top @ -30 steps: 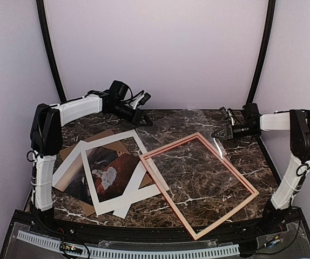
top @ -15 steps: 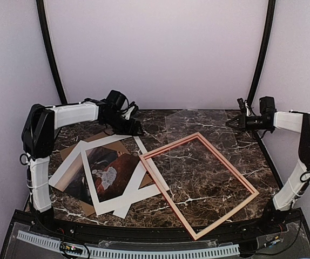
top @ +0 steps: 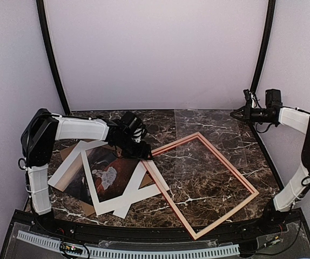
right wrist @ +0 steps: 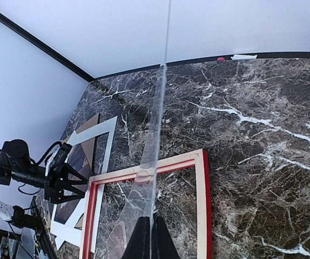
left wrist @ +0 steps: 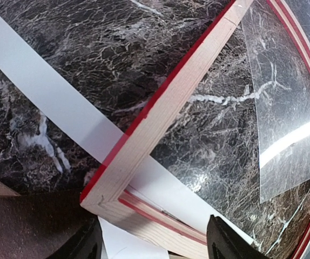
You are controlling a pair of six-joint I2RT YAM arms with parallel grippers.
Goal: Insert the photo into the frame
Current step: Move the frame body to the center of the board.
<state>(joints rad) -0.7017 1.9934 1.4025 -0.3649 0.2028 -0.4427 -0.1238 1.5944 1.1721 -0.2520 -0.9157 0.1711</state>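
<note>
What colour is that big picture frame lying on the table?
Pale wood with red edges; the left wrist view shows the frame best.

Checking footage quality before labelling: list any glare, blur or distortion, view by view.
Left wrist: a bright glare streak crosses the clear sheet, and the lens bows the frame edge at far right; top external: evenly lit, the sheet only a faint sheen; right wrist: the sheet, seen edge-on, hazes the frame behind it.
</note>
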